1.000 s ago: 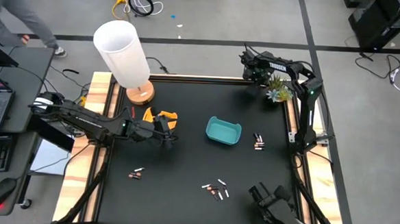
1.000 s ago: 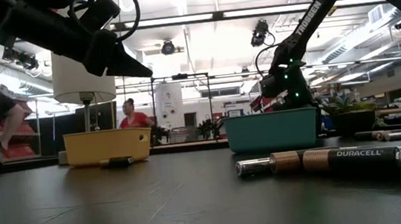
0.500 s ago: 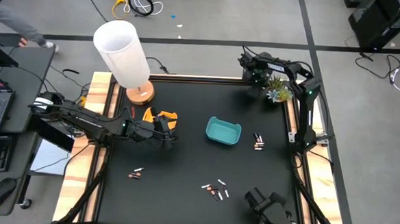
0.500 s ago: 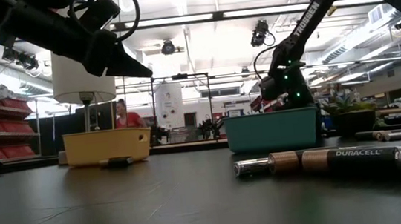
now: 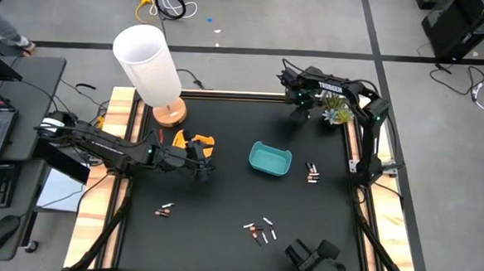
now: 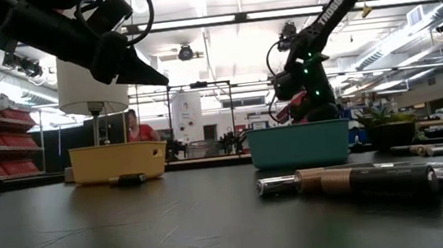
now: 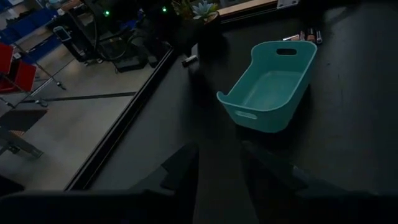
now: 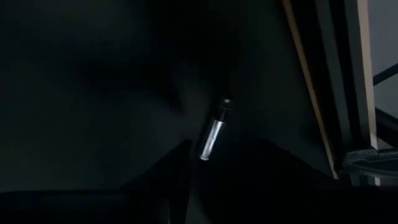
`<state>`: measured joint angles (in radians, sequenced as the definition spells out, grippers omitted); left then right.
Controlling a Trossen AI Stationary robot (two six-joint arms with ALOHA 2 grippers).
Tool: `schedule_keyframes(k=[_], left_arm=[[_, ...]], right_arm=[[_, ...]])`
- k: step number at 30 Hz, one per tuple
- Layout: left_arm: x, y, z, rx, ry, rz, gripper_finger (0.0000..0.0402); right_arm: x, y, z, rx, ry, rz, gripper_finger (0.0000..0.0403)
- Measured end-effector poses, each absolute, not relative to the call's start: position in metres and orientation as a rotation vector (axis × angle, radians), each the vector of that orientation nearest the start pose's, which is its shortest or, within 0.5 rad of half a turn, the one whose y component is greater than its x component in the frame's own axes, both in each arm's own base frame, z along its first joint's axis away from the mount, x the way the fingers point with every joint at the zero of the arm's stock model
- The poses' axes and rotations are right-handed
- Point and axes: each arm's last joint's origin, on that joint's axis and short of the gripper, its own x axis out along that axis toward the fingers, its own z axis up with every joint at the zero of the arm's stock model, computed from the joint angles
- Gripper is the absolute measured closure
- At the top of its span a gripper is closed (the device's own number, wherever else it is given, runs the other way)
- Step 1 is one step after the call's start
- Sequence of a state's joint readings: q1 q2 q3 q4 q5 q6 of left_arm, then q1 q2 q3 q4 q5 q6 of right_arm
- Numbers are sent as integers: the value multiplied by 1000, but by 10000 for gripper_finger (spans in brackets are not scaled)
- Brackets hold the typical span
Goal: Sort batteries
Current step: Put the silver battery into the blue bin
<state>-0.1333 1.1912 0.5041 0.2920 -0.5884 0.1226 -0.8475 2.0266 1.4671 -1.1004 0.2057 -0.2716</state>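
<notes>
1. The table is where everything happens. The move in hand sits at its far right corner, beside the plant.
2. The right arm reaches along that far edge. The right gripper hangs low over the corner, so it is much the nearer one to the piece there.
3. The left gripper waits by the yellow tray. Its fingers are apart, with nothing between them.
4. The teal tray lies mid-table, well apart from the right gripper.
5. Most batteries lie loose elsewhere: a cluster near the front edge, a pair front left, and a small group beside the teal tray.
6. In the right wrist view, one pale battery lies flat on the table just ahead of the gripper.
   - Its near end is at the mouth of the gap.
   - Its long axis runs nearly along the fingers' reach, slightly slanted.
   - The fingers stand moderately spread and hold nothing.
   - Judged from this, a short advance would bring them astride the thin width.
</notes>
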Motion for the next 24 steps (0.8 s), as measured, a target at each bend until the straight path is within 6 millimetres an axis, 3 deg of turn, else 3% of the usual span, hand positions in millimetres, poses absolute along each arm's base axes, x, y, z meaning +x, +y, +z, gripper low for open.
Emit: schedule_keyframes(k=[14,24], left_arm=[[233,-16,202,264,431,407,266],[233,-16,201,265,432,407,266]], right_arm=[[254,-272,165,453,1579,-526,243],[274,-239,141,367,1580,-478,243]])
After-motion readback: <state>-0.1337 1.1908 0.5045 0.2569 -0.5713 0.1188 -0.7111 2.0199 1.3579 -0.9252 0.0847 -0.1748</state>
